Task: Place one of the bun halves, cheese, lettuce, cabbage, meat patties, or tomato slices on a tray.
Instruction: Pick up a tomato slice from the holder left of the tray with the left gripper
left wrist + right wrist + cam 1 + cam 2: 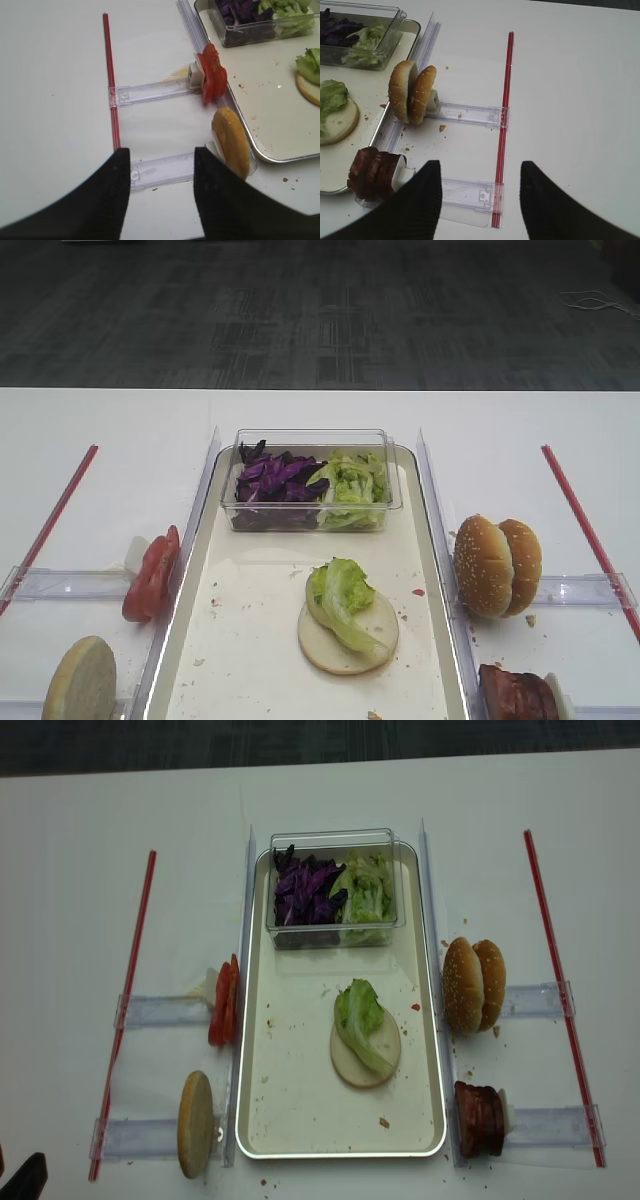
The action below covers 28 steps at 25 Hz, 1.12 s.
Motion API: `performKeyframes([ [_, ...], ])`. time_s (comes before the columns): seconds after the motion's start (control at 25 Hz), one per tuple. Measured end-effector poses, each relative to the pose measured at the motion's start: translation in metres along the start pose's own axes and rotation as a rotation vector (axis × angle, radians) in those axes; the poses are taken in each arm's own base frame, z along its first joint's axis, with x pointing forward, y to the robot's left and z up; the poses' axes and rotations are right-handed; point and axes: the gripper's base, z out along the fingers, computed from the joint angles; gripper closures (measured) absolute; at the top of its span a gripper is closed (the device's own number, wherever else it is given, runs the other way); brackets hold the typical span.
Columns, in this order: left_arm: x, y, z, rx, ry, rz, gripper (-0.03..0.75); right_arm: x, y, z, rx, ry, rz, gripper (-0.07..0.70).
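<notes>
We see the long pale cream metal-rimmed tray (pixel 300 1120) with its long axis running away from us. Near its middle a flat cream bun half (pixel 366 1055) lies cut face up, a ruffled green lettuce leaf (pixel 358 1016) draped lengthwise over it. Both black grippers, left (pixel 161 192) and right (pixel 480 197), hang parted, holding nothing.

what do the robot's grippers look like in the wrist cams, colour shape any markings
Both the right gripper and the left gripper show two matte black fingers with broad bases that taper to rounded tips and a faintly ribbed surface. No cables, logos or markings are visible; the arms themselves are out of frame.
</notes>
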Motion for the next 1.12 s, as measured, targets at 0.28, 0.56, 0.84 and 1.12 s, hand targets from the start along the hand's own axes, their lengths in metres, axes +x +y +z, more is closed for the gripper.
performKeyframes([
  [0.28,0.0,0.0,0.0,0.0,0.0,0.0,0.407,0.0,0.0,0.0,0.0,0.0,0.0,0.228],
  [0.56,0.0,0.0,0.0,0.0,0.0,0.0,0.407,0.0,-0.0001,0.0,0.001,0.0,-0.009,0.228],
  [0.84,0.0,0.0,0.0,0.0,0.0,0.0,0.407,0.0,-0.0001,0.0,0.001,0.0,-0.009,0.228],
  [1.12,0.0,0.0,0.0,0.0,0.0,0.0,0.407,0.0,-0.0001,0.0,0.001,0.0,-0.009,0.228],
])
